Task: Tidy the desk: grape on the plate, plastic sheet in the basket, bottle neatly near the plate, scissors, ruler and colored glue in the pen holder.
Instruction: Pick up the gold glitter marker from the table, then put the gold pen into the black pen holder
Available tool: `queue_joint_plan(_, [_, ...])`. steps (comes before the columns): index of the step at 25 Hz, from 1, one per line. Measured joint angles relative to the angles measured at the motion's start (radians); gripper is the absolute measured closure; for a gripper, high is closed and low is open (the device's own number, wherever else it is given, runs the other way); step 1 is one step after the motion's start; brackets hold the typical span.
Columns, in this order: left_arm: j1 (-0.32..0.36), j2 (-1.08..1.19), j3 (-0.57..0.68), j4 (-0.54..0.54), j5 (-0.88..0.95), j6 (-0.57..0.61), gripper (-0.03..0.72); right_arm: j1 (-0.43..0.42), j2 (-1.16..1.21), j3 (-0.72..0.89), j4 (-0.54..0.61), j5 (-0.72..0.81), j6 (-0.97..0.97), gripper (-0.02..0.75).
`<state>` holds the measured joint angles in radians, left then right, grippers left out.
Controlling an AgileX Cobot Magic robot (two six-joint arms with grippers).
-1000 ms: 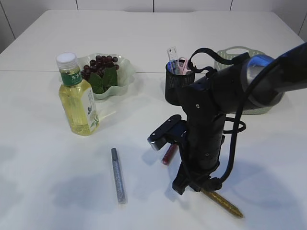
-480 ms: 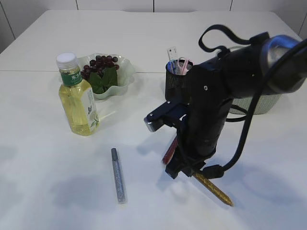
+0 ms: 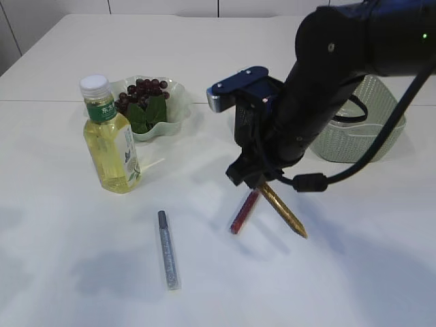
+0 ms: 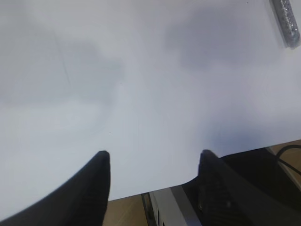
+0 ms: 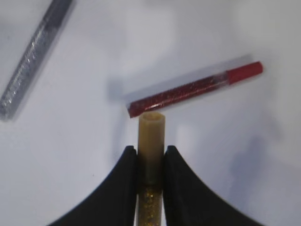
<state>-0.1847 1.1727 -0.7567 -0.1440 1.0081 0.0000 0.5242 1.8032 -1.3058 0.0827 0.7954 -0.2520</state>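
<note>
**Operator:** Exterior view first. What do we have at the right gripper (image 3: 259,182)?

**Checker:** We see its jaws closed on the gold glue stick (image 3: 283,209), gripped near the upper end. The stick hangs tilted, its lower tip above the table (image 3: 68,259) or just at it; we cannot tell which. In the right wrist view the two fingers (image 5: 123,188) press both sides of the gold glue stick (image 5: 151,141), whose pale end protrudes beyond them.

**Operator:** And the left gripper (image 4: 153,157)?

**Checker:** We see it only in the left wrist view: jaws apart, nothing between them, above bare table near its edge.

**Operator:** Where do we locate the remaining items?

**Checker:** The red glue stick (image 3: 244,212) lies on the table just beside the gold one. The silver glue stick (image 3: 167,251) lies apart to the left. The bottle (image 3: 109,136) stands upright beside the plate (image 3: 178,112), which holds the grapes (image 3: 142,92). The pen holder (image 3: 243,129) is mostly hidden behind the right arm. The basket (image 3: 368,129) sits at the right; we cannot see its contents.
</note>
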Motion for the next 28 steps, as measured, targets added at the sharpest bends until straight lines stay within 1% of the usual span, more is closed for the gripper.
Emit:
queue_joint_plan(2, [0.0, 0.0, 0.0, 0.0, 0.0, 0.0, 0.253, -0.034, 0.0, -0.039, 0.076, 0.002, -0.047, 0.603])
queue_joint_plan(6, [0.0, 0.0, 0.0, 0.0, 0.013, 0.0, 0.253, -0.119, 0.0, -0.113, 0.271, 0.002, -0.178, 0.603])
queue_joint_plan(11, [0.0, 0.0, 0.0, 0.0, 0.023, 0.0, 0.253, -0.251, 0.0, -0.185, 0.476, 0.002, -0.316, 0.603])
queue_joint_plan(14, [0.0, 0.0, 0.0, -0.004, 0.023, 0.0, 0.253, -0.325, 0.0, -0.205, 0.627, -0.005, -0.422, 0.603])
queue_joint_plan(16, [0.0, 0.0, 0.0, -0.008, 0.023, 0.0, 0.253, -0.368, 0.009, -0.211, 0.758, -0.014, -0.515, 0.603])
queue_joint_plan(20, [0.0, 0.0, 0.0, -0.02, 0.023, 0.0, 0.253, -0.415, 0.047, -0.213, 0.98, -0.043, -0.675, 0.603])
queue_joint_plan(28, [0.0, 0.0, 0.0, -0.034, 0.023, 0.0, 0.253, -0.419, 0.144, -0.244, 1.296, -0.114, -1.031, 0.603])
